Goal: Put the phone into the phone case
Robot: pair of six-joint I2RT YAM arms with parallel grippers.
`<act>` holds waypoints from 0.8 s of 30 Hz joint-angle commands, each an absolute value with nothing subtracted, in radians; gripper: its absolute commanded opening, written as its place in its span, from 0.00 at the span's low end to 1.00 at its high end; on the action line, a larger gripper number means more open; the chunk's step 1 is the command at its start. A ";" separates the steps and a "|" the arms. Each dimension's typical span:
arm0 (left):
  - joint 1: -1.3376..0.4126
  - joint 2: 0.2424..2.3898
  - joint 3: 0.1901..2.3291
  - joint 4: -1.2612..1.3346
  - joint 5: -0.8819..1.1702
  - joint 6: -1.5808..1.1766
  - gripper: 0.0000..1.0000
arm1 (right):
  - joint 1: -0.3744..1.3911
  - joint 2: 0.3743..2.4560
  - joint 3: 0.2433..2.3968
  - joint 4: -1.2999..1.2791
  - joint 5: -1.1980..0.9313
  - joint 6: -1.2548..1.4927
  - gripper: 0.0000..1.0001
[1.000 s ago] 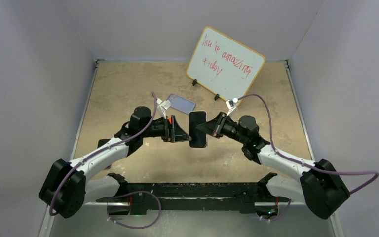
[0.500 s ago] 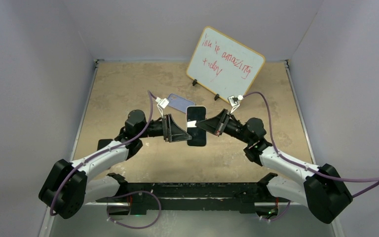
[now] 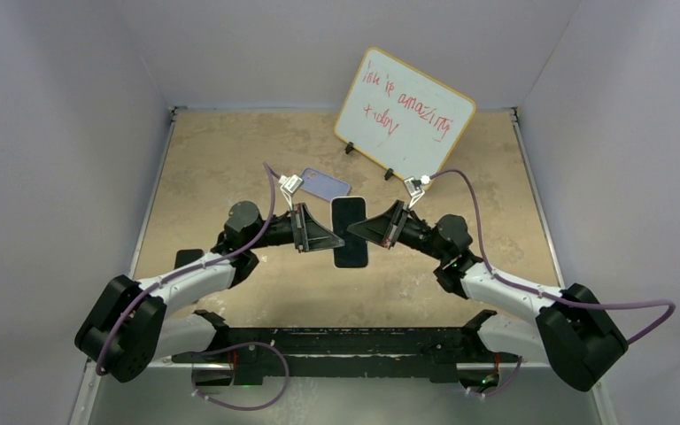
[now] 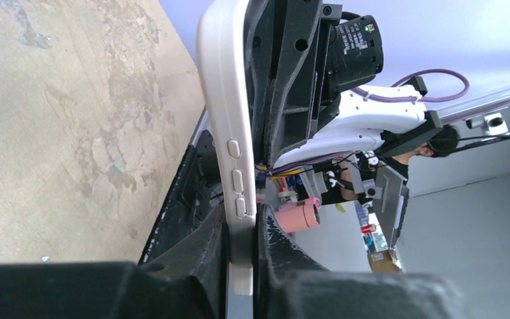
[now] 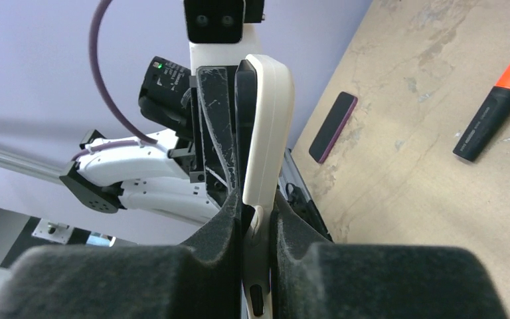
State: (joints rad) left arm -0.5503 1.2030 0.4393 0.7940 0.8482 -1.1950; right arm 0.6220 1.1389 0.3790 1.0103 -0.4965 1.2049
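Observation:
The phone, black screen up, hangs above the table's middle between both arms. My left gripper is shut on its left edge and my right gripper on its right edge. The left wrist view has the phone's pale edge with its side buttons running up from the left gripper. In the right wrist view the pale edge rises from the right gripper. The lavender-blue phone case lies flat on the table just behind, untouched.
A whiteboard with red writing leans at the back right. A black marker with an orange cap and a small dark flat object lie on the table. Walls close in on three sides.
My left gripper has gone from open beside the phone to shut on its left edge. The phone, still in the right gripper, has risen slightly.

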 commanded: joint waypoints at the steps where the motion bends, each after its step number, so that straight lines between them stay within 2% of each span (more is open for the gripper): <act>1: -0.557 1.192 0.432 0.877 0.837 -1.182 0.00 | 0.627 1.130 0.390 1.095 -0.507 1.202 0.18; 7: -0.558 1.181 0.424 0.922 0.827 -1.170 0.00 | 0.627 1.066 0.366 0.981 -0.550 1.133 0.51; 10: -0.558 1.169 0.416 0.946 0.814 -1.166 0.00 | 0.627 1.024 0.344 0.918 -0.579 1.099 0.60; 18: -0.558 1.145 0.408 0.964 0.795 -1.156 0.00 | 0.627 0.976 0.284 0.875 -0.617 1.067 0.62; 24: -0.557 1.135 0.408 0.904 0.775 -1.107 0.00 | 0.627 0.984 0.279 0.851 -0.626 1.061 0.53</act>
State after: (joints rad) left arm -0.5522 1.1774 0.3988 0.8467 0.8024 -1.1671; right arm 0.6220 0.9924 0.2836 0.8421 -0.5945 1.0843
